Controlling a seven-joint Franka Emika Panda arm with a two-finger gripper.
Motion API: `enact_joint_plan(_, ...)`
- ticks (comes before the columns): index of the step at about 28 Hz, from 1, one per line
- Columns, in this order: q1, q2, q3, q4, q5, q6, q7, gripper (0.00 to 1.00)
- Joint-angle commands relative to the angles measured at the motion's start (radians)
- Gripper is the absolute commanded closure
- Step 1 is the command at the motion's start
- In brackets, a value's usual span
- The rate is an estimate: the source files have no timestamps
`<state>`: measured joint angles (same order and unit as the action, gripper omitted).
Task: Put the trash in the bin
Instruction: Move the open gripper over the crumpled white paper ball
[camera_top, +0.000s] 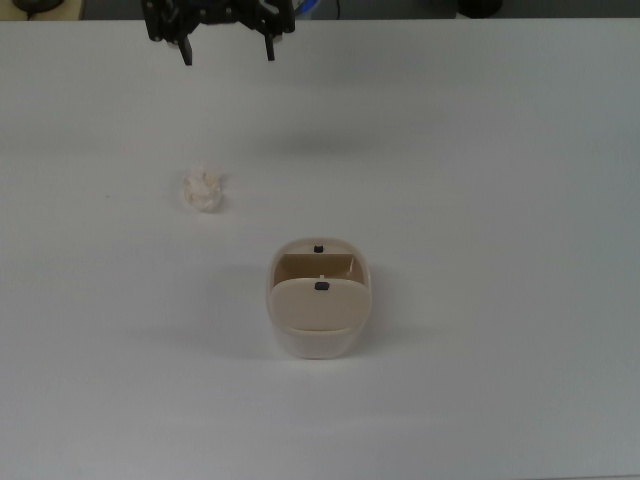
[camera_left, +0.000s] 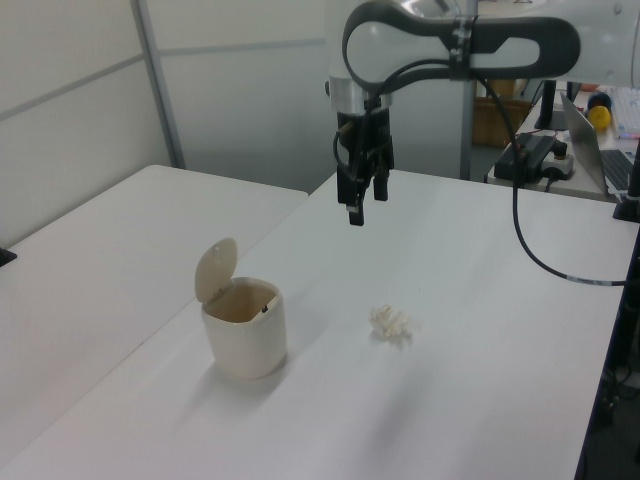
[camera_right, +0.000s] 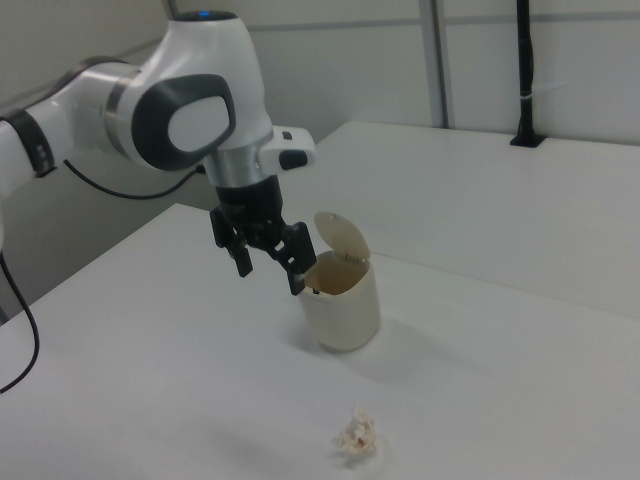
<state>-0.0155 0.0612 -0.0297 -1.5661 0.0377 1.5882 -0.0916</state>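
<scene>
The trash (camera_top: 204, 189) is a small crumpled white paper wad lying on the white table, in the top view up and to the left of the bin. It also shows as the trash (camera_left: 391, 324) in the left view and the trash (camera_right: 356, 436) in the right view. The beige bin (camera_top: 318, 344) stands upright with its flap lid tipped up, so the bin (camera_left: 245, 340) and bin (camera_right: 345, 315) show an open mouth. My gripper (camera_top: 227, 55) hangs open and empty well above the table near its far edge, beyond the trash. The same gripper (camera_left: 362, 206) and gripper (camera_right: 270, 278) hold nothing.
A second white table (camera_left: 90, 250) adjoins on the left view's left. A laptop (camera_left: 600, 150) and a black cable (camera_left: 540, 255) sit at the left view's right. A black post (camera_right: 525, 70) stands on the far table in the right view.
</scene>
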Motion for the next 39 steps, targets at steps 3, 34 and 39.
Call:
enact_joint_plan(3, 0.002, 0.006, -0.006, -0.089, 0.01, 0.088, 0.026, 0.0)
enact_joint_plan(34, -0.046, 0.005, -0.007, -0.451, -0.053, 0.564, 0.076, 0.0)
enact_joint_plan(39, -0.054, 0.009, -0.01, -0.485, -0.073, 0.607, 0.076, 0.0)
